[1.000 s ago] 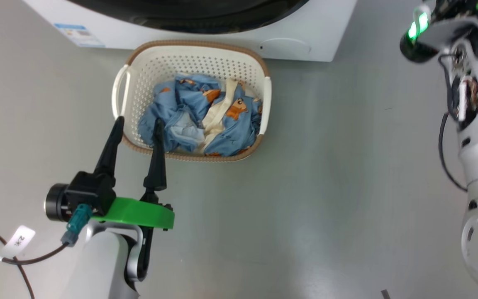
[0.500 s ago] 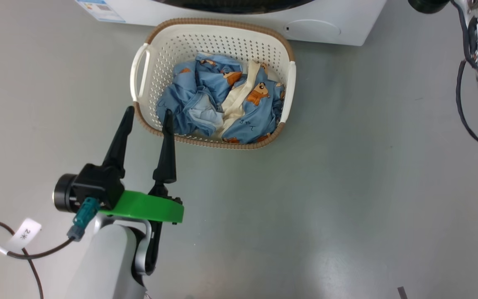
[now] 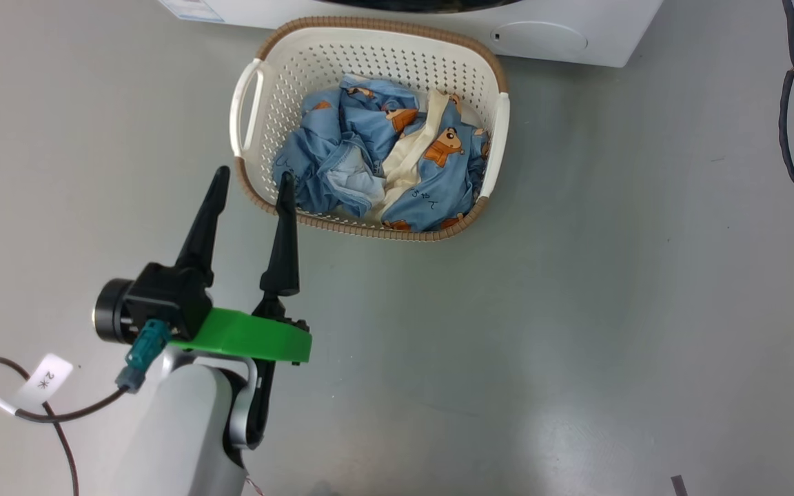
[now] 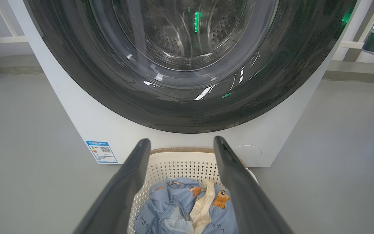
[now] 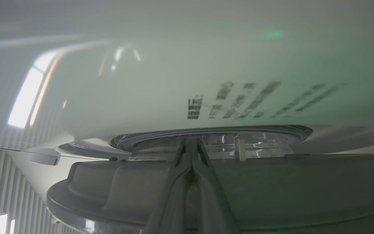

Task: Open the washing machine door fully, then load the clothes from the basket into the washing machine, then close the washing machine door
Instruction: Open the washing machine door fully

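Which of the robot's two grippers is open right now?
The left gripper, its two fingers spread wide apart by the basket's near corner; the right gripper has its fingers pressed together.

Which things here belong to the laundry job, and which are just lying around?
Job: washing machine, door, basket, clothes, open left gripper.
Lying about: nothing.

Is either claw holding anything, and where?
Nothing. The left claw hangs open by the basket; the right claw is shut empty, tips at the washing machine door.
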`<state>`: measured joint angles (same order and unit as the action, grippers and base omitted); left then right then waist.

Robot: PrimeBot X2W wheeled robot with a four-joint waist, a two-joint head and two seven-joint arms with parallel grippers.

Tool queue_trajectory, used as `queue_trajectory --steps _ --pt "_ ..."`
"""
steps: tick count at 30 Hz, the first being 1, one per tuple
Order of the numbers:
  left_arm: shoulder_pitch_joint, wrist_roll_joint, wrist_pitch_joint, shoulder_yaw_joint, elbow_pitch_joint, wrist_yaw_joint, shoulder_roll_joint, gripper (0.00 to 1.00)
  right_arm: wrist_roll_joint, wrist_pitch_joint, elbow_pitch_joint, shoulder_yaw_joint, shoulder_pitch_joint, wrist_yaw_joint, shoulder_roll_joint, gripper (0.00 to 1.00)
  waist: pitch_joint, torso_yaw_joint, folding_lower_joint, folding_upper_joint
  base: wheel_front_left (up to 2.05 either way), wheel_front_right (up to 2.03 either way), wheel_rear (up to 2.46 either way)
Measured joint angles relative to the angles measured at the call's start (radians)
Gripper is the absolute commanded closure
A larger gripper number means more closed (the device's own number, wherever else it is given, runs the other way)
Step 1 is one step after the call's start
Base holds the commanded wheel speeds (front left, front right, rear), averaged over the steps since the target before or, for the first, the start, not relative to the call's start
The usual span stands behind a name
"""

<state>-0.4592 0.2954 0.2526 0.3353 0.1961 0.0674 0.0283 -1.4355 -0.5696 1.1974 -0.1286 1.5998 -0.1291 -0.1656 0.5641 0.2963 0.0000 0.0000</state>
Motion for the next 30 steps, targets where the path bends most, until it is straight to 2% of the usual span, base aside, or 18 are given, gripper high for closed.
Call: queue_trajectory --steps 11,30 --pt "-0.002 -0.002 0.000 -0.001 0.004 0.003 0.000 0.00 0.000 -0.070 -0.037 0.011 -0.016 0.000 -0.008 1.00 -0.007 -0.009 0.0000 0.0000 0.00 0.00 0.00" --pt "-0.001 -0.003 0.000 -0.005 0.021 0.008 0.000 0.00 -0.002 -0.211 -0.196 0.028 -0.200 0.000 0.014 1.00 -0.042 -0.035 0.0000 0.0000 0.00 0.00 0.00"
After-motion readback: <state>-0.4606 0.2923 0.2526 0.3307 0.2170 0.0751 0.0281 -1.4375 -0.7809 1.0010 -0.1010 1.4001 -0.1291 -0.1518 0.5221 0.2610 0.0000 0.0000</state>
